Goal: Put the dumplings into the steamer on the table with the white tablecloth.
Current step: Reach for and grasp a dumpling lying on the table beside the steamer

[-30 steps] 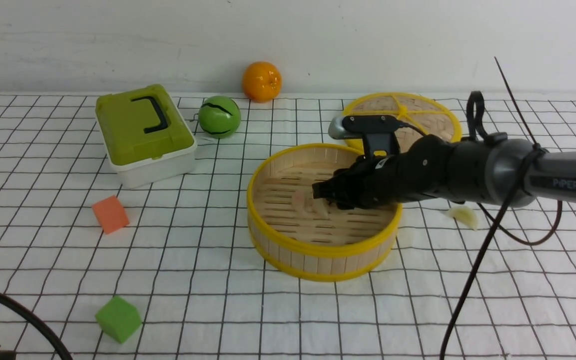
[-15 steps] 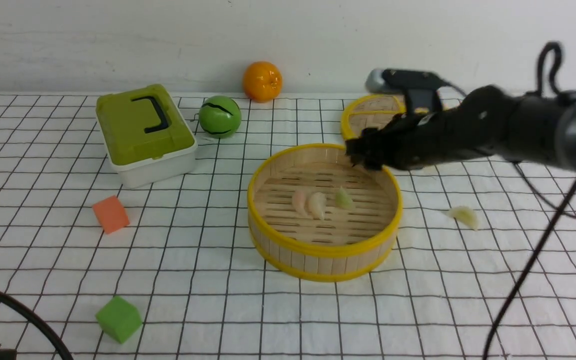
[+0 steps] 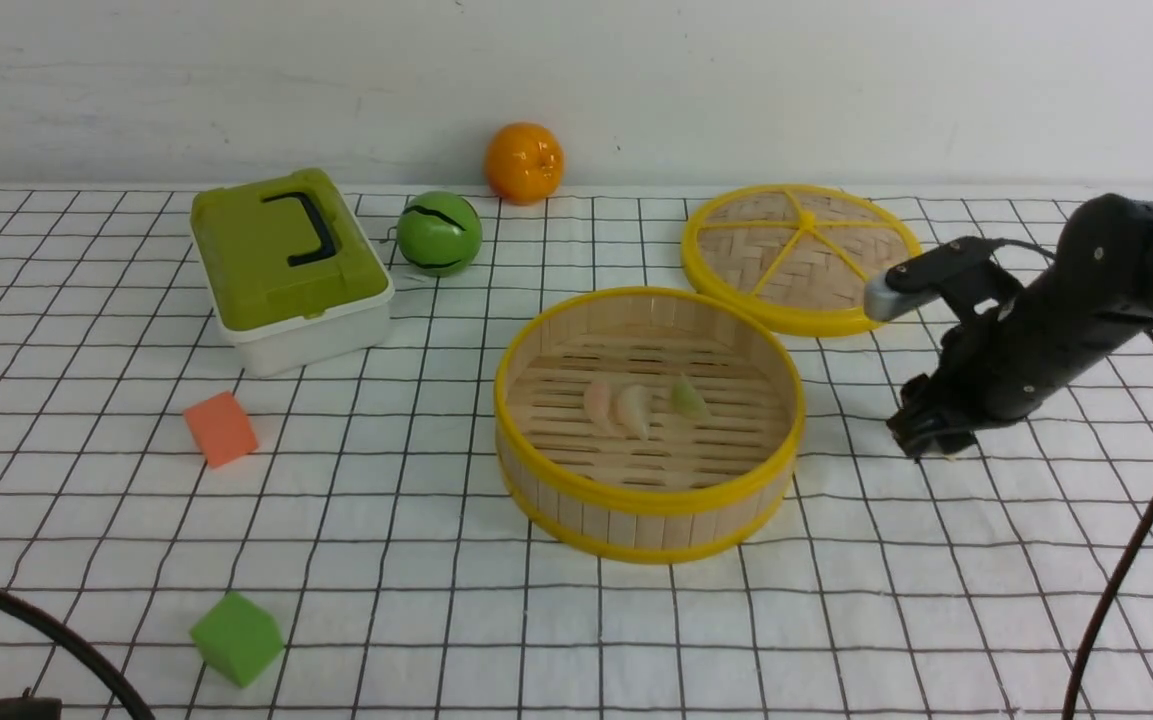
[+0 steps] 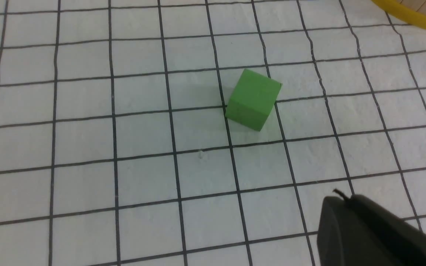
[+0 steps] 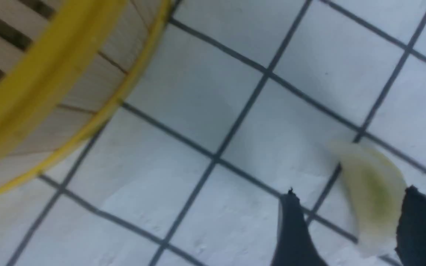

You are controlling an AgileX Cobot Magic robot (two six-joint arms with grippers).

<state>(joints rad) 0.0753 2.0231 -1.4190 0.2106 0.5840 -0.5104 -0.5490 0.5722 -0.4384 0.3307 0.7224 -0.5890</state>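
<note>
Right gripper [image 3: 924, 440] spread, fingers straddling a greenish dumpling [image 5: 373, 192] on the white tablecloth [image 3: 386, 600], right of the steamer [image 3: 648, 500]. Three dumplings [image 3: 636, 408] lie inside. Left gripper [image 4: 360, 229]: fingers shut.

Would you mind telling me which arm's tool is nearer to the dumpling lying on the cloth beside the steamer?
Right. The right tool straddles the dumpling; the left tool sits by the green cube.

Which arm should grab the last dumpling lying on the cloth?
Right. The right pincer is open and down at the last dumpling, one finger on each side, to the right of the steamer. The left pincer is far off by the green cube.
</note>
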